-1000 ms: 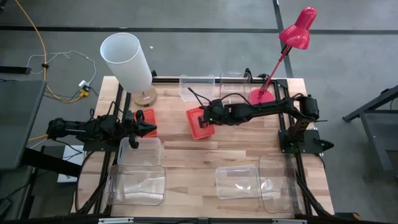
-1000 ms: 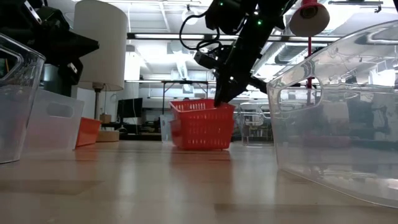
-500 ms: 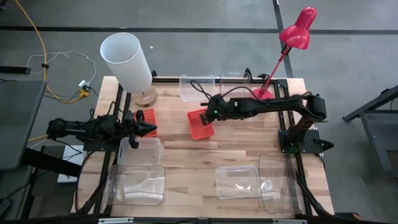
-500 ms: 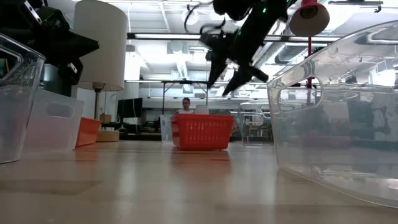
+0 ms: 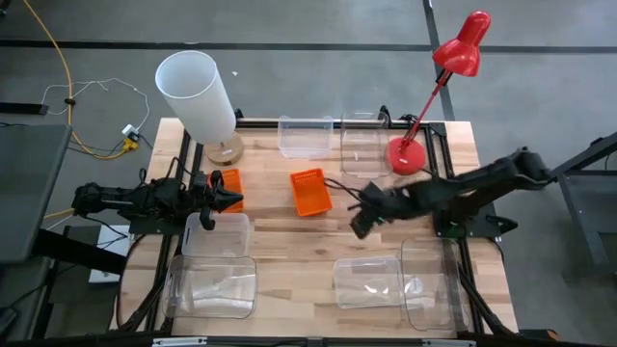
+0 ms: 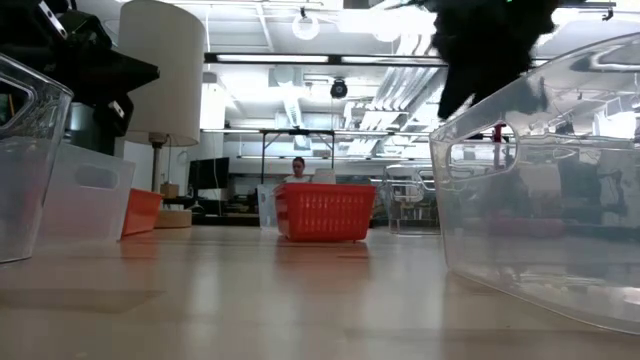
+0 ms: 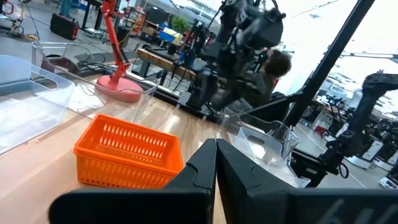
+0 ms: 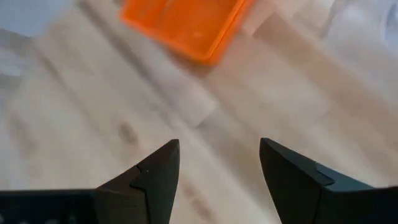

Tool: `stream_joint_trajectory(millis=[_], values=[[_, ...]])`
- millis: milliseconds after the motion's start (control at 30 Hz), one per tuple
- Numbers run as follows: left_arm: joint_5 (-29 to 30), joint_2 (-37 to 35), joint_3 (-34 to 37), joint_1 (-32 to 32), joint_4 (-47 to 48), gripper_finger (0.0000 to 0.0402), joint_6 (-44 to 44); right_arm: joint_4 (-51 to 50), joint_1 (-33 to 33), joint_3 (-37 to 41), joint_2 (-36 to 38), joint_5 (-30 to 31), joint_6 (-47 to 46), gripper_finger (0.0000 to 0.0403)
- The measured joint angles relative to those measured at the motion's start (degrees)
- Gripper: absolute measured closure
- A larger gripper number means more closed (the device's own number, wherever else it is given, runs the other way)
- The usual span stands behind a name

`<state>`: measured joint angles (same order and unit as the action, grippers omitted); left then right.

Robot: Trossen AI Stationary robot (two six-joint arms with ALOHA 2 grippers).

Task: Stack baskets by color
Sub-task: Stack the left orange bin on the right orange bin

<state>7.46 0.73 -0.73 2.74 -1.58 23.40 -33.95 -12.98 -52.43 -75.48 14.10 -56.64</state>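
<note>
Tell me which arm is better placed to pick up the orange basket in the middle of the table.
Probably the right: its open, empty hand hovers beside the middle orange basket. The left hand is shut, by the other orange basket.

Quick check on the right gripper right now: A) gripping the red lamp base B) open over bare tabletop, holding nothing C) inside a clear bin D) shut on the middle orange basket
B: the right gripper shows its two fingers spread with only wood between them, and the orange basket sits free on the table, away from it in the high view.
</note>
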Motion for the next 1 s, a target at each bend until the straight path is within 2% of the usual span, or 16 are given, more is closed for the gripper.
stream_joint_trajectory(millis=[133,267,367,633,767,867,1000], values=[[0.02,0.0,0.02,0.0,0.0,0.0401,0.0,17.28,-6.52,8.74,7.01,8.68,-7.51,0.0194],[1.1,0.0,0.02,0.0,-0.51,0.0402,-0.02,37.03,-10.43,14.9,10.25,19.85,-6.51,0.0194],[2.2,0.0,0.02,0.0,-3.38,0.0402,1.93,44.43,-11.08,16.11,10.44,23.23,-3.52,0.0194],[5.75,0.07,0.07,-0.01,-16.6,0.0401,7.64,48.15,-9.54,16.1,10.4,23.4,-3.26,0.0194],[6.11,1.3,-0.07,-0.02,-25.89,0.0401,8.12,51.72,-8.82,16.11,10.38,23.32,0.62,0.0194],[9.44,3.12,-3.07,-0.08,-26.61,0.0393,9.75,54.56,-7.74,16.11,10.44,21.59,3.57,0.0194],[12.49,9.67,-8.08,-0.37,-22.71,0.0359,12.03,55.15,-5.79,16.11,12.63,17.39,7.66,0.0194]])
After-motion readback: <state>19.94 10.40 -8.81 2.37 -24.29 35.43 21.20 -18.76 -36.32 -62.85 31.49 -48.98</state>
